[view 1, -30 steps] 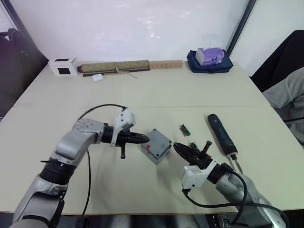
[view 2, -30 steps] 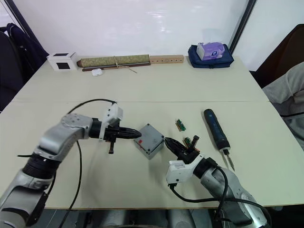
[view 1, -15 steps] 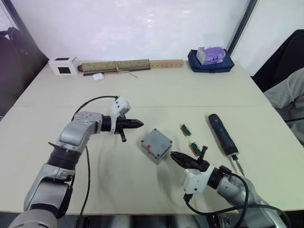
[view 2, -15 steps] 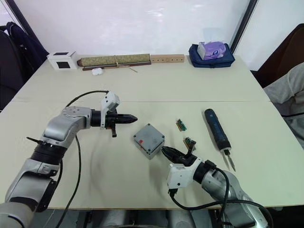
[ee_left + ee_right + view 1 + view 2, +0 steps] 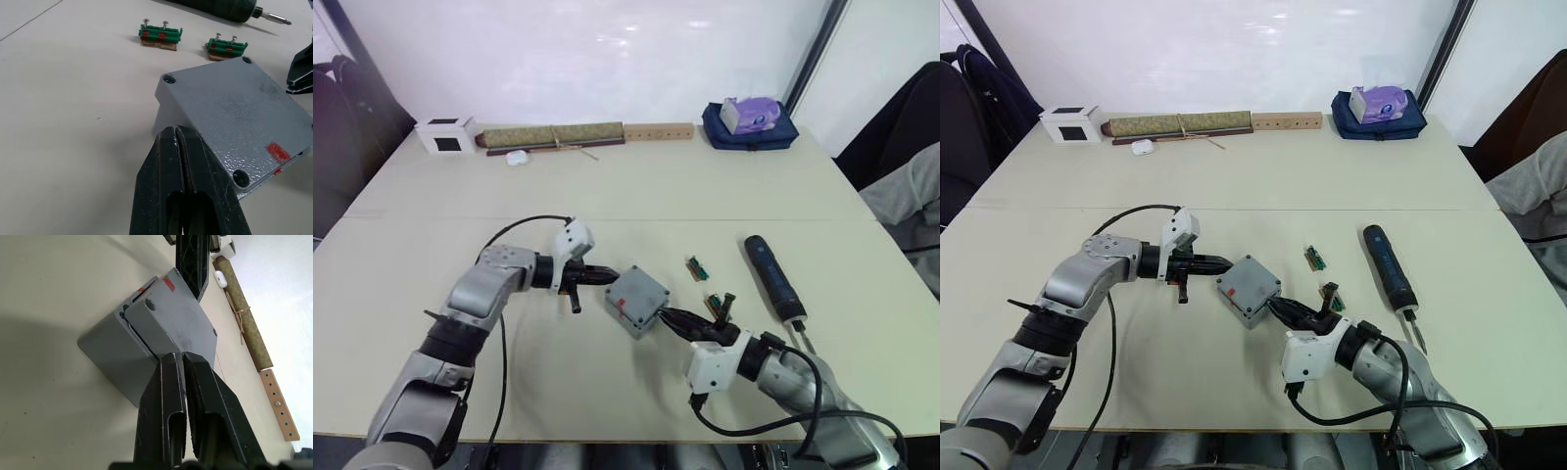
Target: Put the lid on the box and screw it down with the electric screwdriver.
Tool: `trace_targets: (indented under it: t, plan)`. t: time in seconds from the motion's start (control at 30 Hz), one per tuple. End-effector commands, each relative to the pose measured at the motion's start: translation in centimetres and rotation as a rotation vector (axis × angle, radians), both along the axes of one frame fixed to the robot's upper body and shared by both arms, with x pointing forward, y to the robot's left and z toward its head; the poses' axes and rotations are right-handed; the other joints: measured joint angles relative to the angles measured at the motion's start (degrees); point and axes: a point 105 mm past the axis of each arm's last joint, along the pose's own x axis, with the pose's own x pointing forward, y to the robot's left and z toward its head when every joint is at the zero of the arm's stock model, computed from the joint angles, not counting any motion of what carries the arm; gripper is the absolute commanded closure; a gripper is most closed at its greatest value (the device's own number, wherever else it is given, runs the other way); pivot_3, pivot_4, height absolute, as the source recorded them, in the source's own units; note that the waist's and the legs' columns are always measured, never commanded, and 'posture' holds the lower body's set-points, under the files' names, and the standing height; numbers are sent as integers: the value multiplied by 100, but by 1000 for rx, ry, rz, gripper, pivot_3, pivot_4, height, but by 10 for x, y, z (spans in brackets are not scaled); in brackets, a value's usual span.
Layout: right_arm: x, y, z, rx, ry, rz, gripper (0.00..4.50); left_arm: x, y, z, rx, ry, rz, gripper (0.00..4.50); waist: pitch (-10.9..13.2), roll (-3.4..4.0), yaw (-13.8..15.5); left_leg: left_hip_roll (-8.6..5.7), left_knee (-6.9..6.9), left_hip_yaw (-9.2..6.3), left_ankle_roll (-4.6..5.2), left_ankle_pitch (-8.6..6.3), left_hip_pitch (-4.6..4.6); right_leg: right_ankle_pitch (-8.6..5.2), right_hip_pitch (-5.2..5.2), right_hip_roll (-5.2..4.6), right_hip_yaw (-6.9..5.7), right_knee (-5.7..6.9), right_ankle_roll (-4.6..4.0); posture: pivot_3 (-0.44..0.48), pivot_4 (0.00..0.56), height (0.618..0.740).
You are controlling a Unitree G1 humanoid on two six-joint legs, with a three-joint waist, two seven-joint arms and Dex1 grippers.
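The grey box sits mid-table with the flat grey lid lying on it, slightly askew in the right wrist view, where the lid overhangs the box. A red mark shows on the lid's edge. My left gripper is shut and empty, its tips against the lid's left edge. My right gripper is shut and empty, its tips at the box's near right corner. The dark electric screwdriver lies on the table to the right, bit toward me.
Two small green blocks holding screws lie between box and screwdriver. Along the far edge are a white cube, a rolled mat, a wooden strip and a blue bag with tissues. A person's sleeve is at right.
My left gripper, which had pulled back up and left half a second ago, has returned to the lid's left edge. The right gripper has closed in on the box's near right corner.
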Motion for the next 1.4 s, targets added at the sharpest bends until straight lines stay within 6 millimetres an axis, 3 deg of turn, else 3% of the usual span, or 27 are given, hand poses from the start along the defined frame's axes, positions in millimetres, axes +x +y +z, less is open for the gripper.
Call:
trace_targets:
  t: [0.03, 0.97, 1.4]
  plan:
    - [-1, 6, 6, 27, -18, 25, 4334, -7, -5, 6, 7, -32, -47, 4500, 0, 0, -1, 0, 0, 0, 0, 0, 0, 0, 0, 0, 0, 0, 0, 0, 150, 740]
    - [-2, 11, 5, 37, -12, 57, 4334, -18, 0, 4, 27, -12, -68, 4500, 0, 0, -3, 2, 0, -1, 0, 0, 0, -1, 0, 1, 0, 0, -1, 0, 150, 740]
    - [-2, 7, 9, 55, -25, 32, 4334, -20, -7, -1, 39, -29, -95, 4500, 0, 0, -2, 2, 0, -1, 0, 0, 0, -4, 0, 1, 0, 0, -7, 0, 150, 740]
